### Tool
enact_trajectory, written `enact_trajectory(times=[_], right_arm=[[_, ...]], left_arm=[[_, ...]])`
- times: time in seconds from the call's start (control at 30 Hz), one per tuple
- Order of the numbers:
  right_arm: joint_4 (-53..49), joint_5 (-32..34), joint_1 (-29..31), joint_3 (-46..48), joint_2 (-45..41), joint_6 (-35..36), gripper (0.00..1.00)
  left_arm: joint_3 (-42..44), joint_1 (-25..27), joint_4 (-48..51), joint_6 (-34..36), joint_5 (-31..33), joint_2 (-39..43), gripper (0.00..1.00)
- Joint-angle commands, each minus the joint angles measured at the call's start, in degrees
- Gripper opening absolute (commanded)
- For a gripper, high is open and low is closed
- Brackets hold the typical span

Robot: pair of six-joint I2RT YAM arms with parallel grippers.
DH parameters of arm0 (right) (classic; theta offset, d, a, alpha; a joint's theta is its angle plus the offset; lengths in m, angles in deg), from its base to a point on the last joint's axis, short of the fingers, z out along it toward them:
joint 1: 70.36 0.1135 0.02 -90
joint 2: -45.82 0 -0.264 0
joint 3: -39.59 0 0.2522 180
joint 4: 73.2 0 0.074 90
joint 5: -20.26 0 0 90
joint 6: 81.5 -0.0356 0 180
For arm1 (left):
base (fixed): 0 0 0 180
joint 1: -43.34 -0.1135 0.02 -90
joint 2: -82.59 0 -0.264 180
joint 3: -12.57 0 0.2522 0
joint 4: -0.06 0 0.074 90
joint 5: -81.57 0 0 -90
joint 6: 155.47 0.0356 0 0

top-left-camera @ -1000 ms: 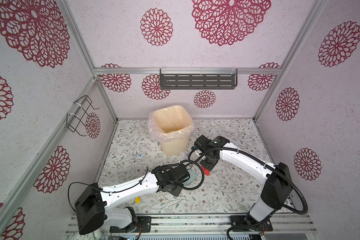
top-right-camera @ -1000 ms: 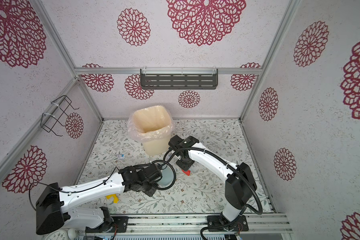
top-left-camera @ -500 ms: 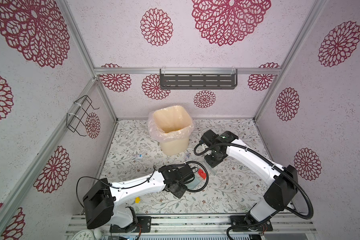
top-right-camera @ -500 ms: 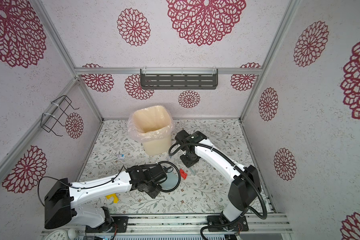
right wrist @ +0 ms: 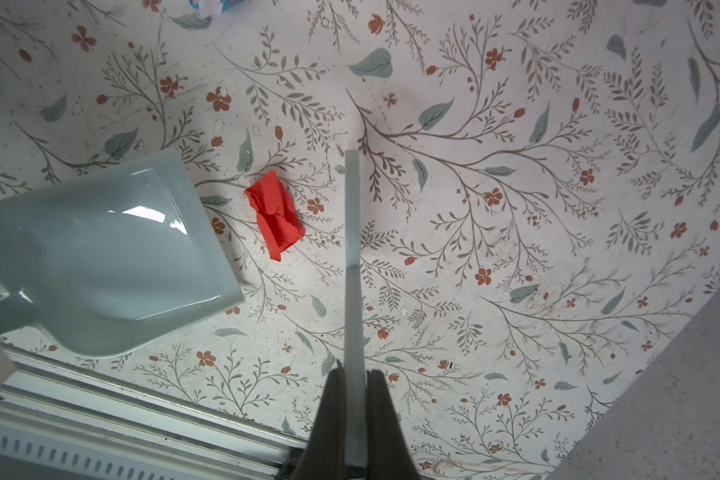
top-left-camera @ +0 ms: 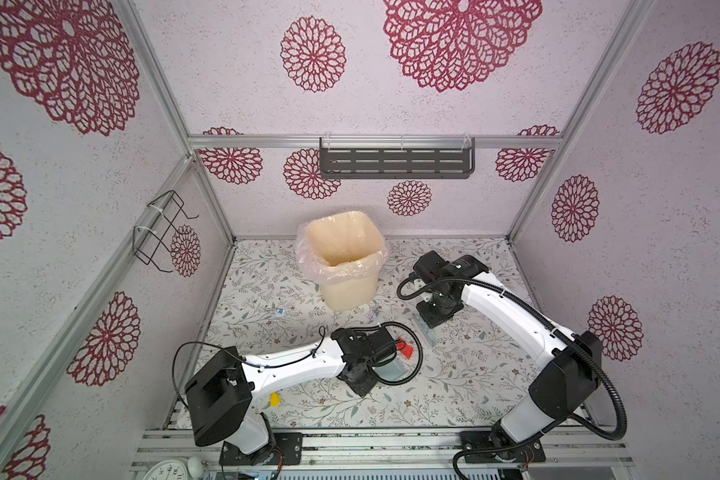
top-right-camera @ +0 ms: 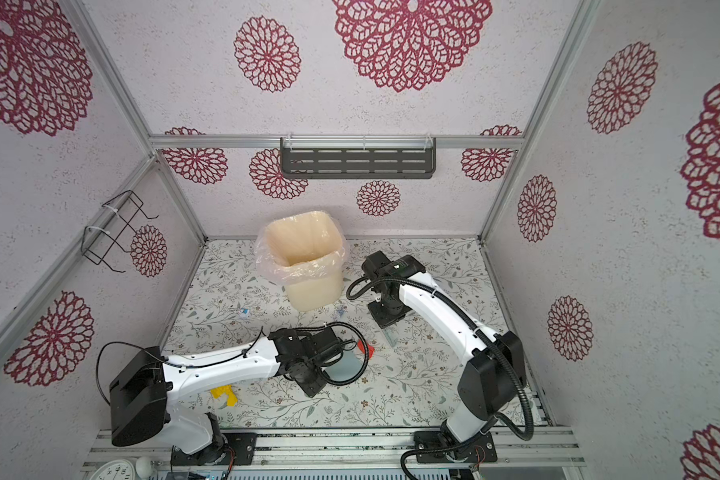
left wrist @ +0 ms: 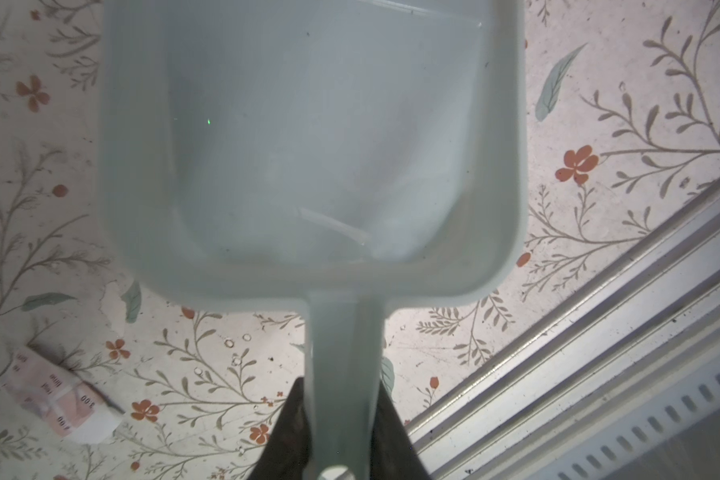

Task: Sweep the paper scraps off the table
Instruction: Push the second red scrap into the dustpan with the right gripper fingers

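A red paper scrap [top-left-camera: 405, 349] [right wrist: 274, 214] lies on the table [top-left-camera: 474, 374], between the mouth of the pale blue dustpan [right wrist: 100, 257] and the brush [right wrist: 353, 249]. My left gripper [left wrist: 341, 436] is shut on the dustpan's handle; the pan [left wrist: 308, 145] is low over the table and holds nothing. My right gripper [right wrist: 355, 399] is shut on the brush, which shows edge-on as a thin pale bar [top-left-camera: 425, 332] a little to the right of the red scrap. A pale pink scrap [left wrist: 59, 399] lies beside the pan. A yellow scrap [top-right-camera: 225, 394] lies by the left arm's base.
A cream bin [top-left-camera: 344, 257] lined with clear plastic stands at the back middle. Two small bluish-white bits [top-left-camera: 375, 311] [top-left-camera: 279, 312] lie in front of it. A metal rail [top-left-camera: 391, 434] runs along the table's front edge. Walls close in on three sides.
My right gripper has drawn the brush back and to the right, off the red scrap. My left arm has slid the dustpan slightly to the right, toward the scrap.
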Motion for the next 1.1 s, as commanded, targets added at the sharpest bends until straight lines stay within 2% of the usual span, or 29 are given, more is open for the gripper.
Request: enact_trajectory(times=[0.0, 0.73, 1.07], right_arm=[[-0.6, -0.9, 0.0, -1.6, 0.5, -0.1, 0.00], [-0.2, -3.9, 2.3, -1.9, 3.3, -1.1, 0.00], [-0.7, -11.9, 6.5, -3.0, 2.5, -4.1, 0.00]], left_arm=[[-0.7, -0.7, -0.3, 1.2, -2.0, -0.8, 0.00], [-0.8, -4.8, -1.9, 3.9, -6.3, -4.0, 0.00], [-0.1, -5.6, -2.9, 4.3, -7.5, -4.2, 0.00]])
